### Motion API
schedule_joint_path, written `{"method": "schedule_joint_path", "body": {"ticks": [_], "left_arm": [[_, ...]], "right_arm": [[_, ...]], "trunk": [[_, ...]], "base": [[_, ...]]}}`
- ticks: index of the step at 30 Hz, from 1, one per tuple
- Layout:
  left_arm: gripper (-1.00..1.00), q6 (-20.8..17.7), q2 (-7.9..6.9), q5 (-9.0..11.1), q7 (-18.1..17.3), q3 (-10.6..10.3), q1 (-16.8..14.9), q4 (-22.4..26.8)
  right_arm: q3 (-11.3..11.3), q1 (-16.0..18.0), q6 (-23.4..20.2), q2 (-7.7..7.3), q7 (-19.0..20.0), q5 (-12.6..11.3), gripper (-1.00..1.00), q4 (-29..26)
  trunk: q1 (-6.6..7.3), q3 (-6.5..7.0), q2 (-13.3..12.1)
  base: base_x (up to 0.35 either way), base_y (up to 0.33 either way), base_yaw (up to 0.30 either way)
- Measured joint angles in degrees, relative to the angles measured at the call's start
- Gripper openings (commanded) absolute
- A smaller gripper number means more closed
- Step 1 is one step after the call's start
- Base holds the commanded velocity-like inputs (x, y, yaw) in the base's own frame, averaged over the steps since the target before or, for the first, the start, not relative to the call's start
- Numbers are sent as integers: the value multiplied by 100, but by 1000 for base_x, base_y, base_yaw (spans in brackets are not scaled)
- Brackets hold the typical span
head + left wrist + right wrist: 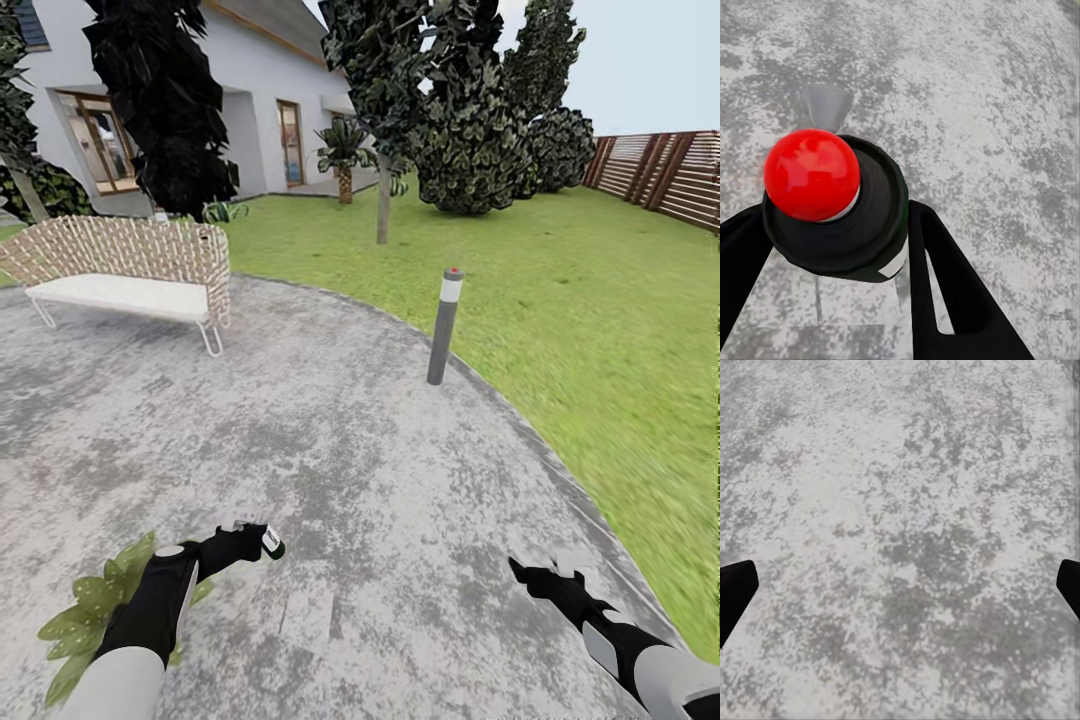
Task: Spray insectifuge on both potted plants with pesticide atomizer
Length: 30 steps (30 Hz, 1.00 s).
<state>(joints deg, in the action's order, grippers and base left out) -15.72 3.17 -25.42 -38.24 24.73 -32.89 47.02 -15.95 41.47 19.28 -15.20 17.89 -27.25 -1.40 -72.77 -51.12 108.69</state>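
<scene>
The pesticide atomizer (840, 217) sat clamped in the left claw (250, 540), its dark body squeezed between the two black fingers (945, 292). In the left wrist view its red dot (811, 174) faced the camera, and a white label showed as a sliver on the side; no writing on it could be read. In the head view the bottle's white label end (270, 543) stuck out of the claw toward 3 o'clock, low over the paving.

The right claw (545, 573) hung spread and gripping nothing at about 5 o'clock of the head view; in the right wrist view its dark fingertips (735, 592) stood far apart at the two edges over bare paving.

One potted plant (95, 600) lay at 7 o'clock, its pointed green leaves partly hidden under the left arm; its pot could not be made out.

A grey bollard lamp (444, 325) with a red-dotted top stood near the patio's edge at roughly 1 o'clock. A wicker seat (130, 270) with a white cushion stood at 10 o'clock. The patio (330, 450) was mottled grey paving, curving against the green lawn (600, 330). Beyond were dark trees (470, 110), a small palm (345, 155), a white house (250, 90) and a brown slatted fence (670, 175) at 2 o'clock.
</scene>
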Motion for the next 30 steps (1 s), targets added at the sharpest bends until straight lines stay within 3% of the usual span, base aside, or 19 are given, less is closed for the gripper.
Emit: {"method": "schedule_joint_path", "body": {"ticks": [8,11,13,17,20,22,25,28,30], "left_arm": [[-100,10,17,10,27,-11,-2,9],[-100,6,140,23,25,-69,-5,75],[-100,-7,272,35,16,-200,-13,360],[-100,-40,445,72,5,-741,-12,1143],[-100,-48,517,333,5,-923,-11,1552],[-100,-45,548,634,11,-958,-12,1643],[-100,-22,563,845,32,-986,-11,1651],[-100,-13,568,888,59,-1092,-11,1649],[-100,-11,565,889,72,-1165,-11,1650]], "right_arm": [[0,2,8,0,0,-3,100,0],[0,-1,9,0,0,-7,100,-4],[2,-1,9,0,0,-8,100,-7],[7,1,9,2,6,-52,100,-8],[5,-2,8,9,8,-113,100,-8],[-11,0,7,15,9,-117,100,-11],[0,0,-51,11,5,-118,100,-51],[18,15,-702,-4,8,-123,100,-423],[25,18,-1408,-3,17,-127,100,-1092]], "trunk": [[-176,-89,321],[-242,-121,441],[-285,-141,522],[-373,-183,682],[-439,-231,802],[-483,-266,882],[-506,-284,924],[-506,-284,924],[-506,-283,924]], "base": [[0,0,-118],[0,0,-116],[0,0,-110],[0,0,-79],[0,0,-15],[0,0,-4],[0,0,-1],[0,0,0],[0,0,0]]}}
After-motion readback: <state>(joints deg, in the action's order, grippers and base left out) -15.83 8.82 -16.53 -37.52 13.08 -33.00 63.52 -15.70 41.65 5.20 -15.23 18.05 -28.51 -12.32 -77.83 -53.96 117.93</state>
